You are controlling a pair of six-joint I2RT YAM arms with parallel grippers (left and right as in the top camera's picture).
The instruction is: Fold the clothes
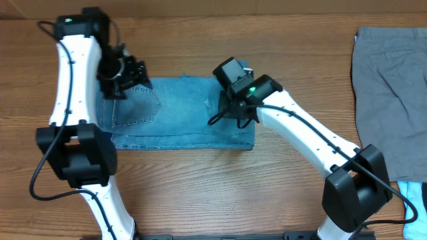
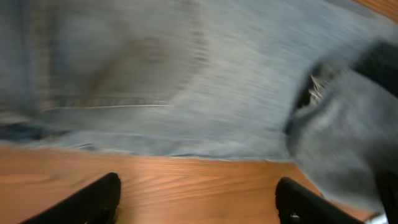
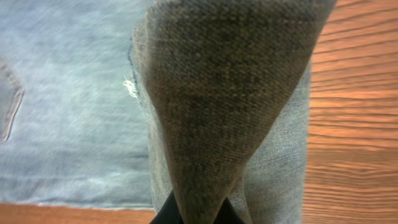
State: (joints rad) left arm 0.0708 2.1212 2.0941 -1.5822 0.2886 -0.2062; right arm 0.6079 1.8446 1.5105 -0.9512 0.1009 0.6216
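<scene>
- Jeans (image 1: 180, 113), light-blue denim, lie folded flat at the centre of the wooden table (image 1: 200, 193), with a back pocket (image 1: 137, 107) showing left of centre.
- Right gripper (image 3: 189, 214) pinches a raised fold at their right end. That cloth fills the wrist view and hides nearly all of its fingers.
- Left gripper (image 2: 199, 205) hovers by the jeans' upper-left corner, fingers (image 2: 93, 199) spread with nothing between them.
- Grey trousers (image 1: 390, 93) lie well apart at the right edge.

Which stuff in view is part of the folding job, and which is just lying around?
Job: jeans, folded mid-table, pinched by the right gripper; left gripper, open at the jeans' edge.
Lying about: grey trousers, far right; pale-blue item, cut off at the frame's right edge, unidentifiable.
</scene>
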